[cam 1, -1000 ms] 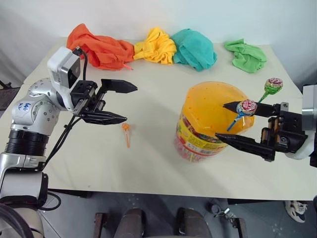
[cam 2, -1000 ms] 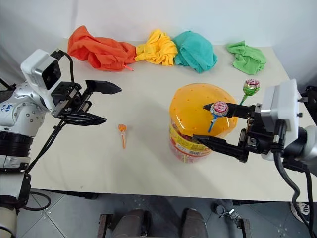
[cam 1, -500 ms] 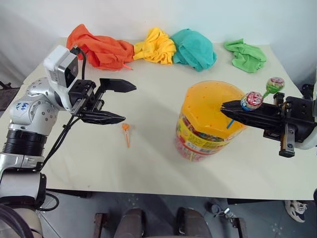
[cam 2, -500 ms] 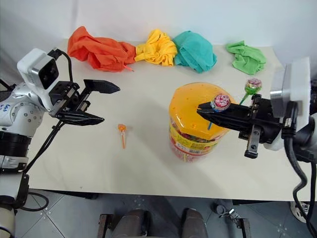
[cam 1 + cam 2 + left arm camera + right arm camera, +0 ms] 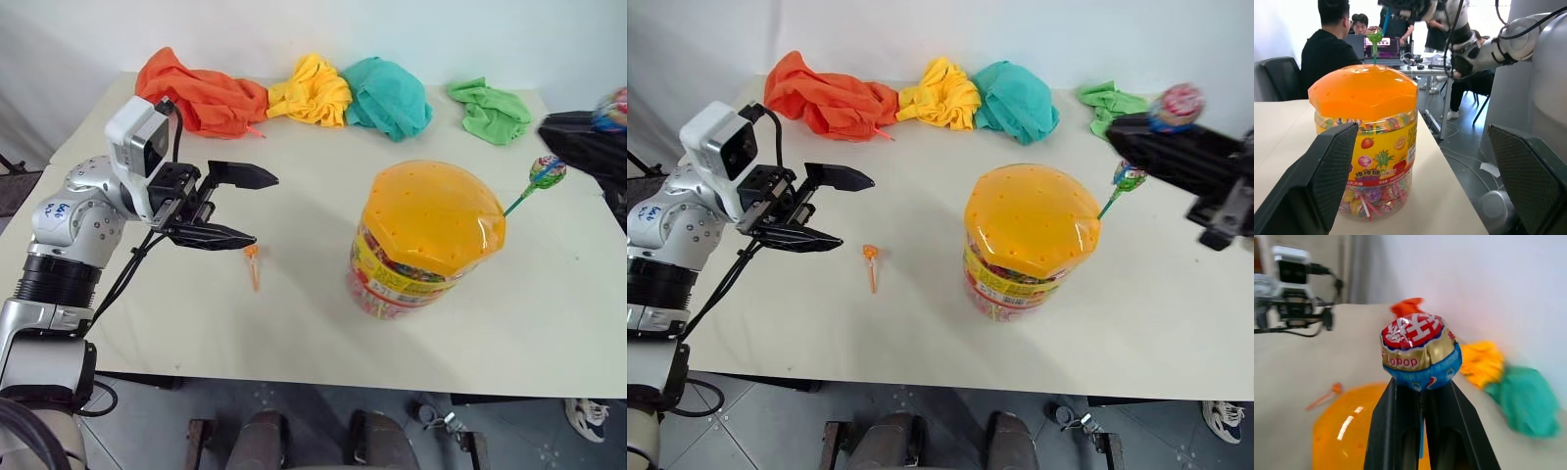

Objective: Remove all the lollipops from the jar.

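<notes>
Lollipops: three in view, one of them gripped. Right gripper [image 5: 1418, 396] clenched on the stick of the pink-red lollipop [image 5: 1420, 352], head seated just above the fingertips, held high off to the jar's right side, clear of the lid. Left gripper [image 5: 250, 206] released, jaws spread wide and level, pointed toward the jar, hovering above the table [image 5: 294, 323] with nothing between the fingers. Orange lollipop [image 5: 252, 257] flat on the table just below the left gripper, well apart from the jar. Green lollipop [image 5: 545, 172] seated in the lid at the jar's far right edge, stick tilted up and outward, head above the rim. Jar [image 5: 423, 240] upright near mid-table, domed orange lid in place, wrapped sweets visible through the clear wall. Judged status: one removed and set down, one lifted out and awaiting placement, one left to pull. Orange cloth [image 5: 196, 93], yellow cloth [image 5: 312, 90], teal cloth [image 5: 387, 93] and green cloth [image 5: 490, 108] along the far edge, untouched.
</notes>
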